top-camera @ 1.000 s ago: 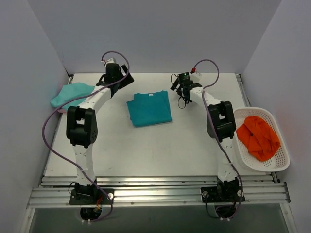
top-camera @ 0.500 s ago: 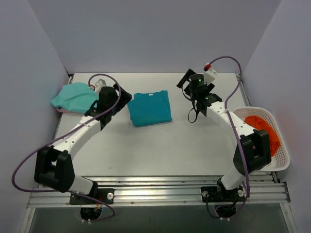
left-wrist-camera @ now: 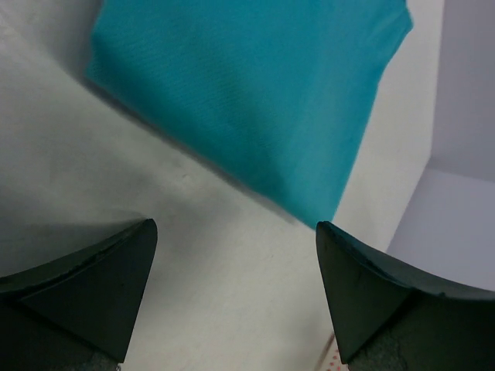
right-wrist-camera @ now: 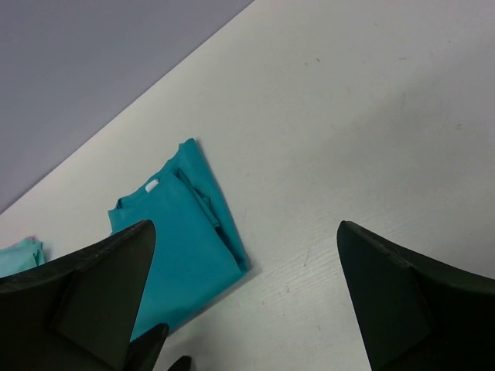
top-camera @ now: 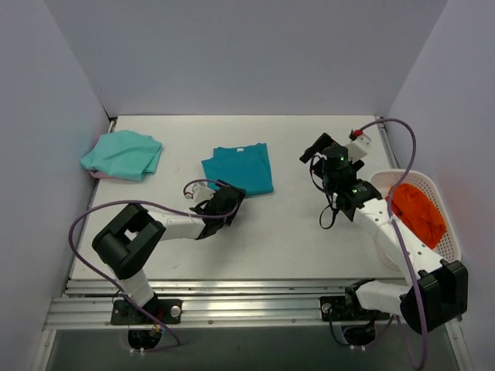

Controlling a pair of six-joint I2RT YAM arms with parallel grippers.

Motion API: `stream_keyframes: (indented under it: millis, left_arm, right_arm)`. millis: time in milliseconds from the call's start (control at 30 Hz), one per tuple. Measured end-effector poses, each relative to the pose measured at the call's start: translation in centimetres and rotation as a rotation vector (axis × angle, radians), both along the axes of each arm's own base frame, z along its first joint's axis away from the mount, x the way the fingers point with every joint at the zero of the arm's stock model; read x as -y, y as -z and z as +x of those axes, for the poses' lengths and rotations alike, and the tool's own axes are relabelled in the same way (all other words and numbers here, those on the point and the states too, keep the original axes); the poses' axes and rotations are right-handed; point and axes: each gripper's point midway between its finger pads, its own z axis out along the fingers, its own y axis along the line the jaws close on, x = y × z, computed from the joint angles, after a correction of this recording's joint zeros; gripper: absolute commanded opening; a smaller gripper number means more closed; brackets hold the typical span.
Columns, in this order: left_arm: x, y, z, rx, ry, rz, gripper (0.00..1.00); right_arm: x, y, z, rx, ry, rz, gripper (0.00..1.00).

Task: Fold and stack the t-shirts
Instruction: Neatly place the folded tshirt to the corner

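Left pincer [top-camera: 230, 199]: low over the desk [top-camera: 294, 224], just off the near edge of the deep teal t-shirt [top-camera: 238, 171]. Not touching it, as far as the top view shows. In my left wrist view the two fingers [left-wrist-camera: 93, 286] stand wide apart with only bare desk between them, and the teal cloth [left-wrist-camera: 247, 93] lies ahead of the tips. Nothing held.

Right pincer [top-camera: 315, 149]: raised above the desk to the right of the teal shirt, well apart from it. My right wrist view shows the fingers [right-wrist-camera: 410, 286] spread, with nothing gripped.

Deep teal t-shirt: lies flat mid-desk toward the far side, folded to a neat rectangle. Its neck faces the back wall, and a small white label shows at the collar [right-wrist-camera: 151, 184].

Mint-turquoise t-shirt [top-camera: 122, 154]: folded, lying fairly flat at the far left of the desk, by the left wall and well apart from the teal one. Stacked on a pink cloth.

White basket [top-camera: 421, 176]: at the right edge of the desk, with bunched orange cloth [top-camera: 414, 212] inside.
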Motion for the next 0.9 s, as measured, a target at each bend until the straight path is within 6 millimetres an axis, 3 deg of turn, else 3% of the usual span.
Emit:
stream_keyframes:
  millis: [167,333,400,433,533,767,900]
  left_arm:
    - [1.9,-0.3,3.7,0.042,-0.103,-0.149,0.94]
    - [1.5,-0.3,8.4,0.076,-0.171,-0.275,0.95]
    - [0.8,-0.4,10.6,0.093,-0.179,-0.318,0.72]
    - [0.2,-0.1,11.6,0.097,-0.170,-0.317,0.46]
    - [-2.7,2.2,14.0,0.083,-0.156,-0.296,0.03]
    - [-9.3,1.8,21.9,0.107,-0.028,-0.170,0.02]
    - [-12.5,-0.5,25.8,0.109,0.068,-0.009,0.02]
  right_arm:
    - [1.0,-1.2,-1.6,0.027,0.015,0.007,1.00]
    - [1.6,-1.5,-2.9,0.023,0.019,0.007,1.00]
    - [1.8,-1.9,-3.3,0.029,0.023,0.009,1.00]
    - [1.9,-2.1,-3.5,0.034,0.023,0.011,1.00]
    - [2.2,-3.0,-4.0,0.055,0.028,0.019,1.00]
    - [2.4,-3.5,-4.5,0.085,0.036,0.042,1.00]
    - [2.2,-2.4,-4.6,0.067,0.029,0.053,1.00]
